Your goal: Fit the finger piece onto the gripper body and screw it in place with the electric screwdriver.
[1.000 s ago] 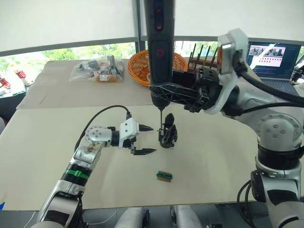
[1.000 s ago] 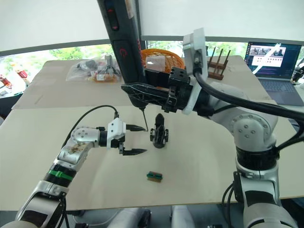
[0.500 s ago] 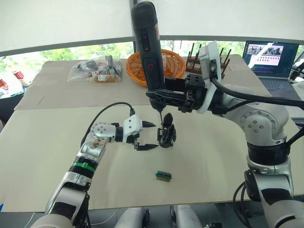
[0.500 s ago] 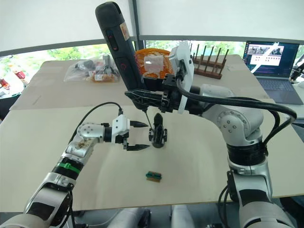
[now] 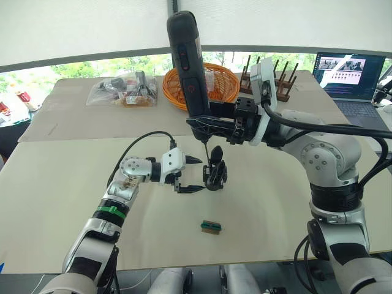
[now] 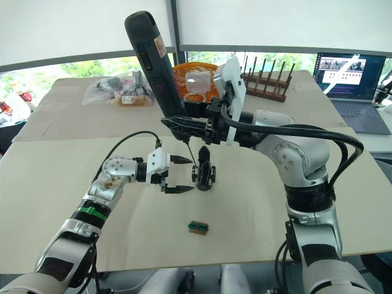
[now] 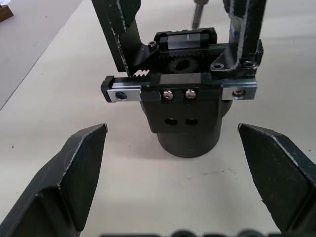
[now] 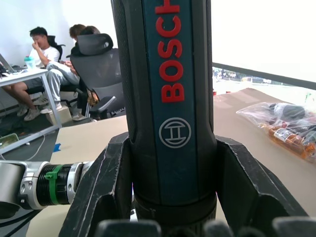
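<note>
The gripper body stands upright mid-table, a black round base with a toothed rail and two black uprights; which of them is the finger piece I cannot tell. My left gripper is open just left of it, its fingers flanking the base without touching. My right gripper is shut on the electric screwdriver, which stands nearly upright and leans left at the top. Its thin bit points down at the top of the gripper body.
A small green-and-brown block lies near the table's front. At the back are an orange basket, a plastic bag of parts, a wooden rack and a laptop. People sit at a desk.
My left gripper has moved right, closing in around the gripper body, still open. The right arm has drawn back and the screwdriver now leans left, with its bit still over the body.
</note>
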{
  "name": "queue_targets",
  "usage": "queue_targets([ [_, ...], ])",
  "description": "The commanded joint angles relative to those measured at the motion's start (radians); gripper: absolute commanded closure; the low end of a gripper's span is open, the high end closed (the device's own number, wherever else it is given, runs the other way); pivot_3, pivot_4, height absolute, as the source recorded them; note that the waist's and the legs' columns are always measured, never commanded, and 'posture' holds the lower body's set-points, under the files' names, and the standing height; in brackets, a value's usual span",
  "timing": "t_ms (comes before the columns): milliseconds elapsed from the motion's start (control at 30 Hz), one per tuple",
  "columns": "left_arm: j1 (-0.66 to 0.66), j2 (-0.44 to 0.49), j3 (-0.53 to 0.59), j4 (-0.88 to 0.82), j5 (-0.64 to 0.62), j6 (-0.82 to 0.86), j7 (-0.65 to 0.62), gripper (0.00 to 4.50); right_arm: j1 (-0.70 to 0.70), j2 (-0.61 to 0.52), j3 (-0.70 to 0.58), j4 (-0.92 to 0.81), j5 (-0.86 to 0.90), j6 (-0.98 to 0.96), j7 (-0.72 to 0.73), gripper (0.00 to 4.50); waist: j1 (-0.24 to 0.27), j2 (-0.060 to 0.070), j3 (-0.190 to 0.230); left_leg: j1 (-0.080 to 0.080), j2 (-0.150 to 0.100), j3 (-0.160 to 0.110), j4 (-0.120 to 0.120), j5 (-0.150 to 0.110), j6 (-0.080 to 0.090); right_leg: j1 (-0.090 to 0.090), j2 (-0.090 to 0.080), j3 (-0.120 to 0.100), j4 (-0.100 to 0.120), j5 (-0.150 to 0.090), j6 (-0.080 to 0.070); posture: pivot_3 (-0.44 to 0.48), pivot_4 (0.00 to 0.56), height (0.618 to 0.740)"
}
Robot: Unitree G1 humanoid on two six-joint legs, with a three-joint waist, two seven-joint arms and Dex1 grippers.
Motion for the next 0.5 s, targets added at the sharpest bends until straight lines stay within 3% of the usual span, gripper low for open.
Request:
queue_targets([
  [33, -0.024, -0.010, 0.005, 0.005, 0.000, -0.029, 0.001, 0.00, -0.008, 0.007, -0.022, -0.041, 0.008, -0.031, 0.012, 2.53, -0.001, 0.000, 0.000, 0.000, 0.000, 0.000, 0.000, 0.000, 0.000, 0.000, 0.000, 0.000, 0.000, 0.000, 0.000, 0.000, 0.150, 0.740],
  [500, -0.026, -0.013, -0.001, 0.012, 0.009, -0.051, -0.003, 0.00, 0.025, 0.013, -0.024, -0.068, 0.006, -0.026, -0.003, 2.53, -0.004, 0.000, 0.000, 0.000, 0.000, 0.000, 0.000, 0.000, 0.000, 0.000, 0.000, 0.000, 0.000, 0.000, 0.000, 0.000, 0.150, 0.740],
])
